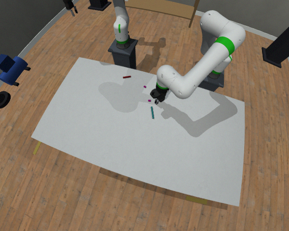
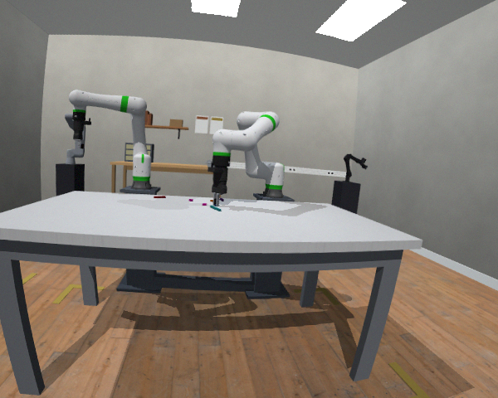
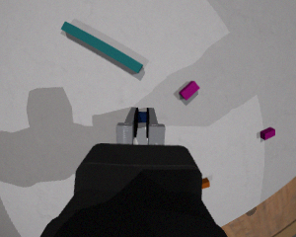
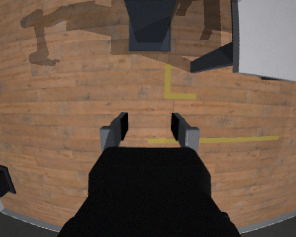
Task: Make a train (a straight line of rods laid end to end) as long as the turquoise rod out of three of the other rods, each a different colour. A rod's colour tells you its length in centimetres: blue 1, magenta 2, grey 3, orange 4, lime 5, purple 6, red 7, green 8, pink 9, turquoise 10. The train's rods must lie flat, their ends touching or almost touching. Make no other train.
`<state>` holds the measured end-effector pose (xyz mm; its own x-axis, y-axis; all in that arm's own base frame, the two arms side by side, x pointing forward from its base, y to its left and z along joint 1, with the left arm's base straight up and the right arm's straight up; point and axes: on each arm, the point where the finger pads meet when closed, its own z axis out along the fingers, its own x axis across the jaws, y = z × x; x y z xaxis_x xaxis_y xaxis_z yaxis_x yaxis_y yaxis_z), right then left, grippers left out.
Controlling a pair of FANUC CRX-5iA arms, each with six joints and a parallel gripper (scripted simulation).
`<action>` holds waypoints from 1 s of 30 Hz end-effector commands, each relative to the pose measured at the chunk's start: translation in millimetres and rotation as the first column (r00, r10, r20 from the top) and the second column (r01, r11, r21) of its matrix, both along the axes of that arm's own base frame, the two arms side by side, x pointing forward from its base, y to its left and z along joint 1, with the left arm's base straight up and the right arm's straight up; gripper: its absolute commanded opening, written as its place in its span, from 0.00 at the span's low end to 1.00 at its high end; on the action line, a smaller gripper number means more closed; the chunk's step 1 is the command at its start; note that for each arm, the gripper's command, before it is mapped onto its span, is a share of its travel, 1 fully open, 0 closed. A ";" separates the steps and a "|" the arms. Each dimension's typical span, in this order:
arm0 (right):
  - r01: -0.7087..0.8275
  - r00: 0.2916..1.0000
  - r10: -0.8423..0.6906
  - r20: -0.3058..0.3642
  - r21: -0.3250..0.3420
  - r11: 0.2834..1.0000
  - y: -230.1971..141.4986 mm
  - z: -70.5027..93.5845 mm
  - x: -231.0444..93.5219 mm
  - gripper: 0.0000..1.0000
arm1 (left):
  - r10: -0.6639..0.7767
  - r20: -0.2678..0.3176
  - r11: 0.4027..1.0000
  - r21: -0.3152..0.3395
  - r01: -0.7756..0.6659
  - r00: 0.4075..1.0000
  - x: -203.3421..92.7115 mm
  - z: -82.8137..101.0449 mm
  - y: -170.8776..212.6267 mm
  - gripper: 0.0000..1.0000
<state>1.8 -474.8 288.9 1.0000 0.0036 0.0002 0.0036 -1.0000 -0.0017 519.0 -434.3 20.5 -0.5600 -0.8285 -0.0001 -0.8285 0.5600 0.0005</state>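
Note:
The turquoise rod (image 1: 152, 112) (image 2: 215, 208) (image 3: 103, 47) lies flat near the left gripper (image 1: 156, 101) (image 2: 216, 204) (image 3: 142, 122). That gripper is low at the table and shut on a small blue rod (image 3: 142, 117). A magenta rod (image 1: 149, 100) (image 2: 204, 204) (image 3: 189, 90) lies close to the turquoise rod's end, apart from it. Another magenta rod (image 1: 144, 86) (image 2: 191, 200) (image 3: 267, 133) lies farther back. An orange rod (image 2: 212, 201) (image 3: 205, 184) is partly hidden by the gripper. A red rod (image 1: 126, 77) (image 2: 158, 196) lies by the back edge. The right gripper (image 4: 149, 125) is open and empty.
A small dark purple piece (image 2: 222, 199) shows behind the left gripper in the exterior view. The left arm reaches over the white table (image 1: 102, 141) (image 2: 112, 226) from the back. The right gripper hangs over the wooden floor (image 4: 64, 118), off the table's side.

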 end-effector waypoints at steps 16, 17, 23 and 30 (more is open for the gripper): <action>0.000 1.000 0.000 0.000 -0.002 1.000 -0.2 0.8 -0.1 1.00 | 0.000 0.002 1.000 -0.002 0.000 1.000 0.5 1.4 -0.5 0.24; 0.000 1.000 0.000 0.000 -0.002 1.000 -0.2 0.8 -0.1 1.00 | 0.000 0.002 1.000 -0.002 0.000 1.000 0.5 1.4 -0.5 0.24; 0.000 1.000 0.000 0.000 -0.002 1.000 -0.2 0.8 -0.1 1.00 | 0.000 0.002 1.000 -0.002 0.000 1.000 0.5 5.1 -0.5 0.24; 0.000 1.000 0.000 0.000 -0.002 1.000 -0.2 0.8 -0.1 1.00 | 0.000 0.002 1.000 -0.002 0.000 1.000 0.5 29.8 -0.5 0.24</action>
